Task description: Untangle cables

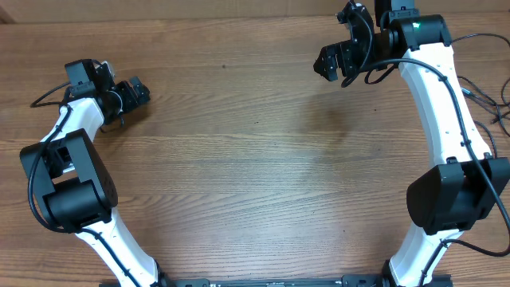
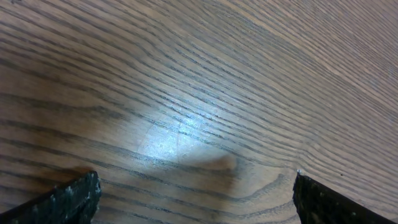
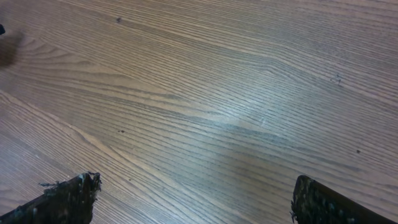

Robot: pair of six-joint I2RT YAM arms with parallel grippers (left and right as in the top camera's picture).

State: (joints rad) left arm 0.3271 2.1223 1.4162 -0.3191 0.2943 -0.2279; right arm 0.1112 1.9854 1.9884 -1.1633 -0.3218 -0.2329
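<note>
The cables are in view in the overhead frame. In the overhead view my left gripper (image 1: 137, 92) hovers at the far left of the wooden table (image 1: 255, 159), open and holding nothing. My right gripper (image 1: 328, 64) hangs at the back right, also open and holding nothing. In the left wrist view only bare wood grain lies between the wide-apart black fingertips (image 2: 74, 198) of the left gripper (image 2: 196, 199). The right wrist view is the same: the right gripper (image 3: 194, 200) has just table between its fingertips (image 3: 320, 204).
Thin black wires (image 1: 484, 102) trail from the right arm along the table's right edge. The white and black arm links stand at the front left (image 1: 76, 191) and front right (image 1: 454, 195). A dark blur (image 3: 6, 48) sits at the left edge of the right wrist view.
</note>
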